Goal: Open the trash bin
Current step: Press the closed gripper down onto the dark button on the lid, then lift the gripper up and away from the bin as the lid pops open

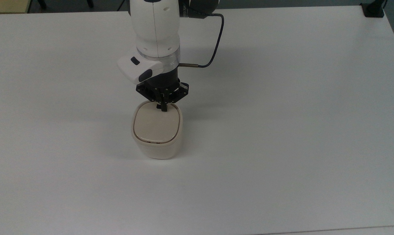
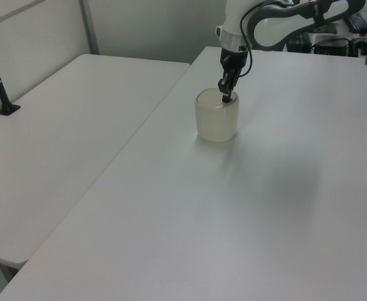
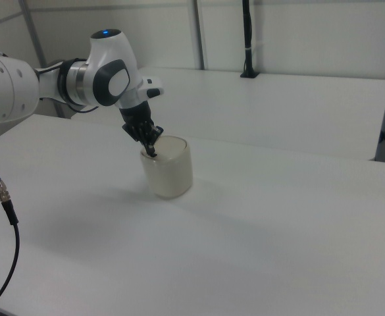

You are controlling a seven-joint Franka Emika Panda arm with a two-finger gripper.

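Observation:
The trash bin (image 1: 157,141) (image 2: 216,122) (image 3: 169,172) is a small cream, rounded-square tub standing on the white table, its flat beige lid (image 1: 156,125) lying down flat. My gripper (image 1: 163,108) (image 2: 226,96) (image 3: 152,151) points down with its fingers shut together, the tips resting on the lid's far edge in the top view. The black button there is partly hidden under the tips.
A wide white table (image 1: 282,130) spreads around the bin. A dark cable (image 1: 216,42) loops from the arm's wrist. A black post base (image 1: 373,9) sits at the far right corner in the top view. A second table (image 2: 64,132) adjoins on the left view's left.

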